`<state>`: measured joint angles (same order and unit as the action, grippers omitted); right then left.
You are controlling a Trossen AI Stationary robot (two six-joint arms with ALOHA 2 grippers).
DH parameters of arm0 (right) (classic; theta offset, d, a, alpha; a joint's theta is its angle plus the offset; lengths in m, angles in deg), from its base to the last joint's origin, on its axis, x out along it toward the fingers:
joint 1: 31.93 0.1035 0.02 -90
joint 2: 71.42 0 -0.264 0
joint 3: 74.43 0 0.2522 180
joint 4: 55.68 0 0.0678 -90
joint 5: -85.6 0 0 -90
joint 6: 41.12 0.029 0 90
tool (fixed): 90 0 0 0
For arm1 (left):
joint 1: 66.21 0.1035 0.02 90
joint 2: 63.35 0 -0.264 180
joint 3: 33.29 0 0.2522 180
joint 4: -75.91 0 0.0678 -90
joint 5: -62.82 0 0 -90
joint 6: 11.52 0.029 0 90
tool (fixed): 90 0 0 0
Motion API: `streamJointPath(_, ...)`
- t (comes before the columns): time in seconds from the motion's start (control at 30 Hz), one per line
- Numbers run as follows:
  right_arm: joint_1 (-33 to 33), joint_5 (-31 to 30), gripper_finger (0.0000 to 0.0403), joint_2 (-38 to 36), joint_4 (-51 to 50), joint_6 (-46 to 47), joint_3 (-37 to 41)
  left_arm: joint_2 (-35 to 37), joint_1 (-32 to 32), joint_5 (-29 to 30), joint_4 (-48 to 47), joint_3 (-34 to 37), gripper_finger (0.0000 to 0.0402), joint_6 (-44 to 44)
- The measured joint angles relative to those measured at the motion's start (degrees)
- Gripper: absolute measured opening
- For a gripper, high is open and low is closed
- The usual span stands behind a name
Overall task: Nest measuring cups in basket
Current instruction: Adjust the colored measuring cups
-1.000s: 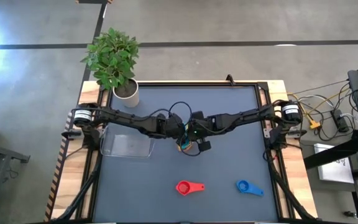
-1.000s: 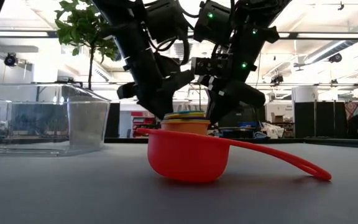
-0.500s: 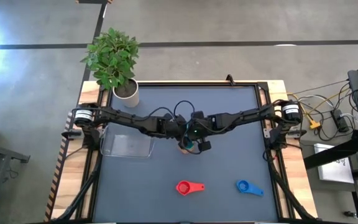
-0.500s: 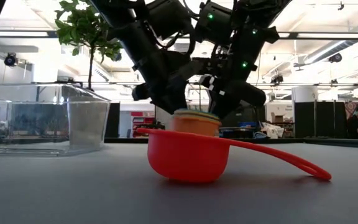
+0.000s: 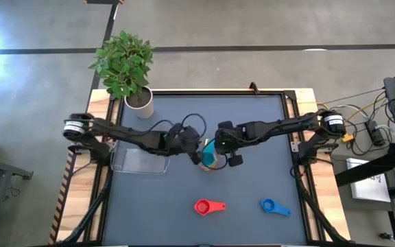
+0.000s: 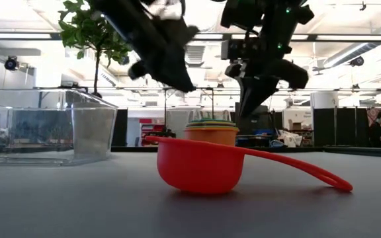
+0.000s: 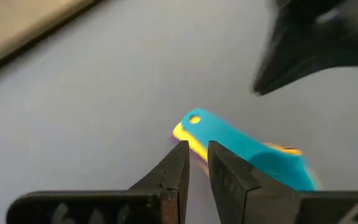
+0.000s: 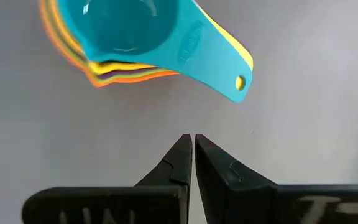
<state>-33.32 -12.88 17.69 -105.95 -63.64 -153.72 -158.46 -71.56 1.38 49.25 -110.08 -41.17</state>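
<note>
High view: a nested stack of measuring cups [image 5: 211,156] is seen at mid-desk [image 5: 252,123], between the left gripper [image 5: 196,156] and the right gripper [image 5: 230,152]; the clear basket [image 5: 140,159] lies well to the left, the red cup [image 5: 204,206] and blue cup [image 5: 271,206] near the front edge. Low view: the stack [image 6: 211,131] stands on the desk behind the red cup [image 6: 204,168], with both grippers raised clear of it. Left wrist view: jaws are nearly pressed together, nothing pinched, the teal handle [image 7: 241,146] beyond them. Right wrist view: jaws are pressed together, empty, the teal cup [image 8: 129,31] seen topmost.
</note>
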Motion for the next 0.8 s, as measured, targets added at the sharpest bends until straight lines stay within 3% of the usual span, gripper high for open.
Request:
streamJointPath(0.13, 0.0, -0.1, 0.0028, -0.1, 0.4, -8.8, 0.0, 5.0, -6.1, 6.5, 4.0, 4.2, 0.0041, 0.0)
streamJointPath(0.3, 0.0, -0.2, 0.0079, 0.8, 2.0, -23.0, 0.1, 9.6, -12.9, 12.4, 13.5, 10.4, 0.0041, -0.1)
streamJointPath(0.57, 0.0, -0.1, 0.0193, 1.2, 6.9, -32.6, 0.1, 10.8, -17.5, 13.6, 28.4, 18.8, 0.0041, 1.3)
streamJointPath(0.8, -0.2, 1.5, 0.0265, 4.5, 10.7, -41.2, 0.1, 10.8, -17.9, 13.4, 30.9, 20.4, 0.0041, 2.1)
